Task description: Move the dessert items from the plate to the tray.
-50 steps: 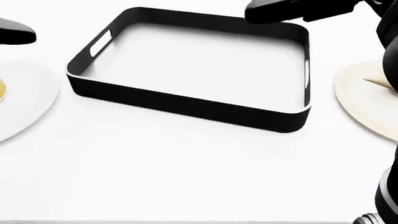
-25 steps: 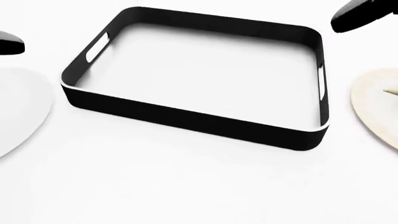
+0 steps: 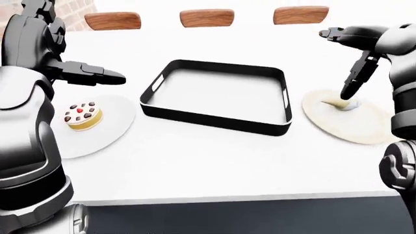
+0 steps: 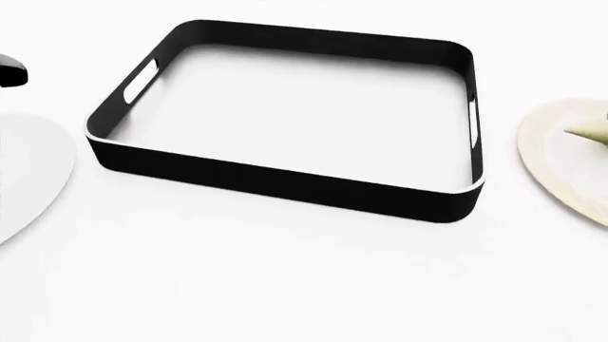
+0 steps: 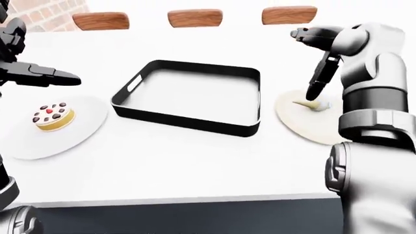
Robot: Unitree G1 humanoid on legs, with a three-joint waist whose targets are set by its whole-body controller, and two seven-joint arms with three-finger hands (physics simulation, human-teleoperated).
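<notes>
Centrally, a glossy black rounded-rectangle tray (image 3: 214, 95) sits between a round cake (image 3: 82, 116) and a cream plate (image 5: 310, 122); both hands, left (image 3: 97, 75) and right (image 5: 316, 80), have fingers extended, gripping nothing.

A dining spot in a home kitchen, by the look of it, all rendered in simulation. A long white counter (image 3: 214, 156) fills the eye views, dropping to a dark edge at the bottom. Beyond the left robot hand (image 3: 104, 75), at the top of the left-eye view, a patch of red brick wall (image 3: 74, 7) peeks in. Three wooden chair backs (image 3: 207, 18) line the counter's upper edge, above and between both hands. It's laid for serving: a black handled tray (image 3: 214, 119) between the hands, a white plate (image 3: 113, 134) with a small decorated cake (image 3: 82, 116) below the left hand, a cream plate (image 3: 364, 129) under the right robot hand (image 3: 347, 92).
</notes>
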